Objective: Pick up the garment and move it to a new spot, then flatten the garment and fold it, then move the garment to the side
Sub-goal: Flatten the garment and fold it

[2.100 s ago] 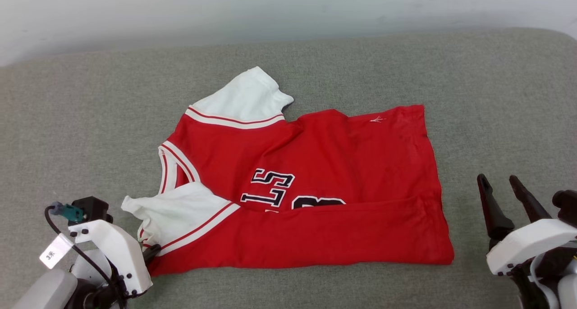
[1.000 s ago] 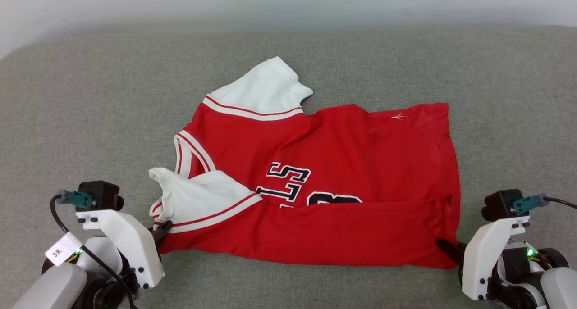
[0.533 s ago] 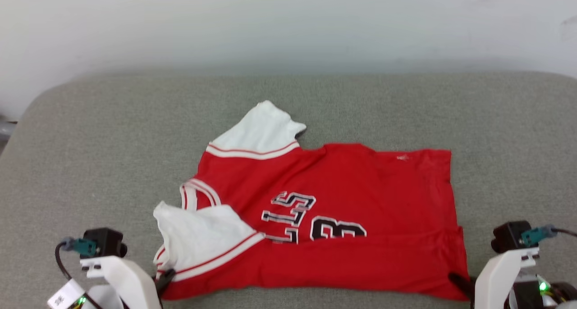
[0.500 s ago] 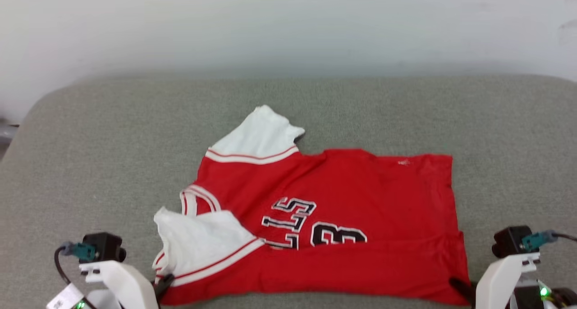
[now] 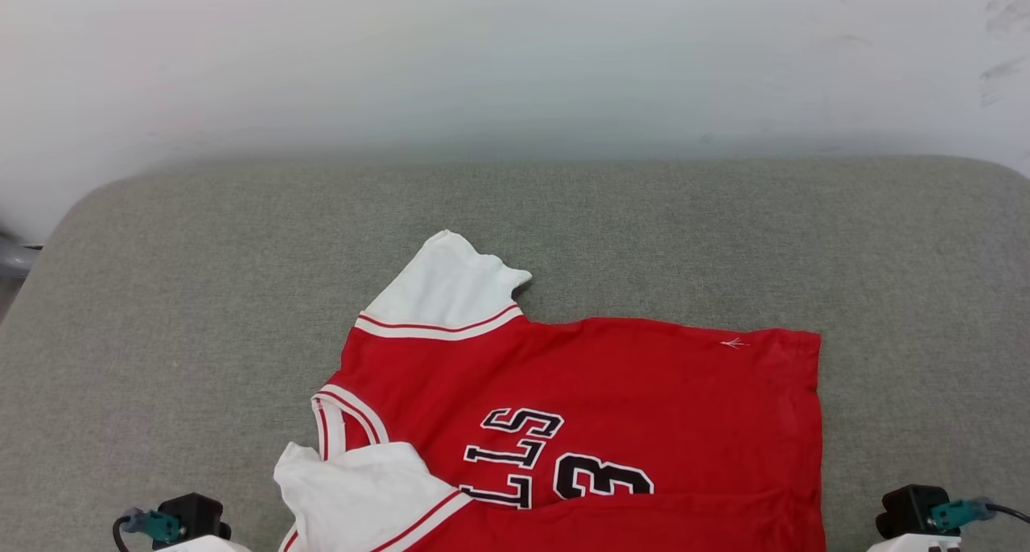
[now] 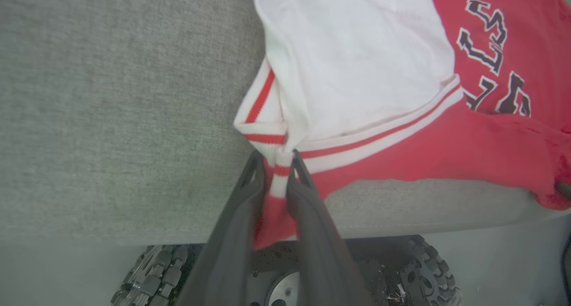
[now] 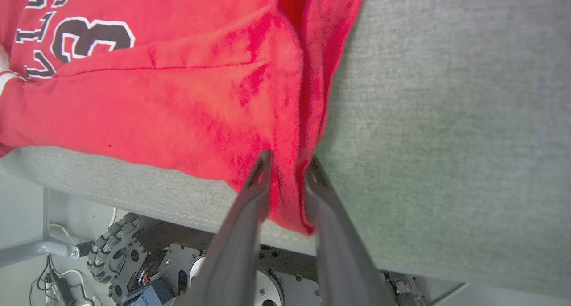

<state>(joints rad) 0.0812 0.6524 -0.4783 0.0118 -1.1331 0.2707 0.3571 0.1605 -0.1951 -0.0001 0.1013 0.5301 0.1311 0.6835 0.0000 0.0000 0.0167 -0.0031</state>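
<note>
Where the head view looks down on the grey padded table (image 5: 201, 311) with a pale wall (image 5: 515, 61) behind it, the garment (image 5: 611, 407) lies flat at the near middle, its near part running off the bottom of that view. Its collar is to the left and its hem to the right. The far sleeve (image 5: 438, 282) spreads white toward the far left, the near sleeve (image 5: 354, 496) lies folded over the red front, and the black lettering (image 5: 555, 467) shows just right of it. A dark camera block (image 5: 189, 513) sits at the near left corner and another (image 5: 909, 510) at the near right.

In the left wrist view the left gripper (image 6: 276, 163) is clamped on the garment's near left corner: striped trim and red cloth sit pinched between its two dark fingers, right at the table's near edge. A wheel (image 6: 156, 270) of the base shows below the edge.

In the right wrist view the right gripper (image 7: 289, 161) has its fingers closed around the near right corner of the hem, a red fold filling the gap between them and hanging a little over the table's near edge
</note>
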